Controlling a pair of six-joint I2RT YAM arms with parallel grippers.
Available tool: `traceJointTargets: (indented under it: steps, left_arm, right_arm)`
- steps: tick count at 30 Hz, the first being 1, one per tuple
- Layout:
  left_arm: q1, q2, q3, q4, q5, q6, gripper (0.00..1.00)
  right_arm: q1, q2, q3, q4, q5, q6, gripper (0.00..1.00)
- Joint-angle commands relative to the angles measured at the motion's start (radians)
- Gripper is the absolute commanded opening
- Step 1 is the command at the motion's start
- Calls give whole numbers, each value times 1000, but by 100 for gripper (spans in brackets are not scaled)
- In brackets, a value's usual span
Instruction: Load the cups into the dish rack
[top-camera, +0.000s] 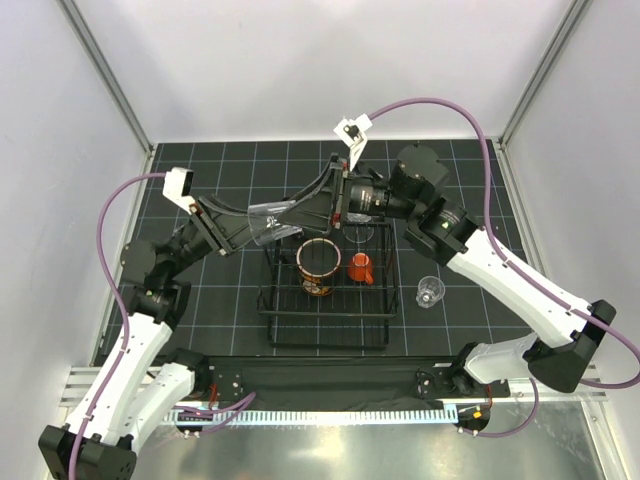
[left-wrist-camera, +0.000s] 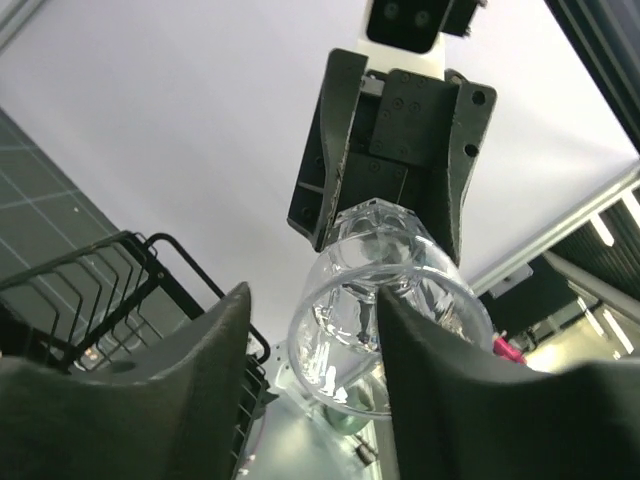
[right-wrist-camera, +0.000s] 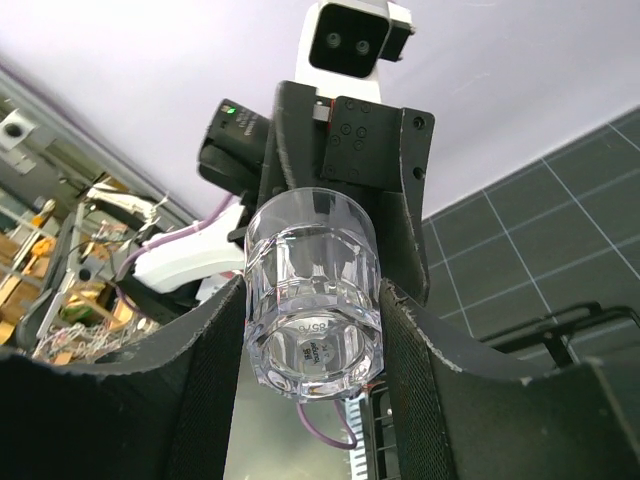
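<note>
A clear cup (top-camera: 272, 222) hangs on its side in the air over the far left corner of the black wire dish rack (top-camera: 330, 322), between both grippers. My right gripper (top-camera: 300, 214) is shut on its thick base (right-wrist-camera: 312, 300), one finger pressed on each side. My left gripper (top-camera: 258, 226) is open at the cup's rim (left-wrist-camera: 345, 300); its right finger overlaps the rim and its left finger stands apart from the glass. The large patterned mug (top-camera: 318, 266) and the small orange cup (top-camera: 361, 268) stand in the rack. Another clear cup (top-camera: 430, 291) stands on the mat to the right of the rack.
The rack's wire wall shows at the lower left of the left wrist view (left-wrist-camera: 120, 265) and at the lower right of the right wrist view (right-wrist-camera: 570, 320). White enclosure walls stand on three sides. The black gridded mat (top-camera: 200, 300) covers the table.
</note>
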Motion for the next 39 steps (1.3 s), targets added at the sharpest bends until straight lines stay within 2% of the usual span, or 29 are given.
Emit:
traceJointTargets:
  steps: [1, 3, 5, 9, 10, 11, 13, 19, 25, 28, 35, 39]
  left_arm:
    - [-4, -29, 20, -131, -38, 77, 54]
    - [-4, -40, 26, -281, -73, 160, 67]
    - [-4, -55, 28, -347, -91, 196, 76]
    - [-4, -81, 77, -622, -212, 329, 80]
    - [-4, -87, 91, -739, -282, 384, 80]
    - [-4, -98, 103, -781, -315, 413, 80]
    - [-4, -106, 130, -850, -369, 453, 80]
    - [-2, -72, 226, -966, -470, 510, 80]
    - [-4, -89, 273, -1059, -519, 564, 80]
    - [-4, -115, 270, -1081, -539, 582, 80]
    - [-2, -117, 269, -1101, -529, 599, 81]
    - [-4, -120, 258, -1113, -516, 608, 83]
  right_arm:
    - [6, -13, 53, -82, 97, -54, 4]
    - [6, -22, 69, -159, 154, -103, 4]
    - [6, -31, 84, -202, 238, -132, 4]
    - [-7, -37, 153, -387, 430, -218, 4]
    - [-10, -33, 188, -420, 474, -251, 4]
    - [-20, -30, 208, -454, 546, -264, 4]
    - [-62, -20, 248, -521, 570, -282, 4]
    - [-222, -20, 267, -595, 629, -319, 4]
    - [-276, 61, 307, -678, 890, -443, 4]
    - [-282, 108, 299, -693, 959, -486, 4]
    - [-290, 197, 238, -675, 952, -485, 4]
    - [-291, 269, 271, -757, 929, -483, 4]
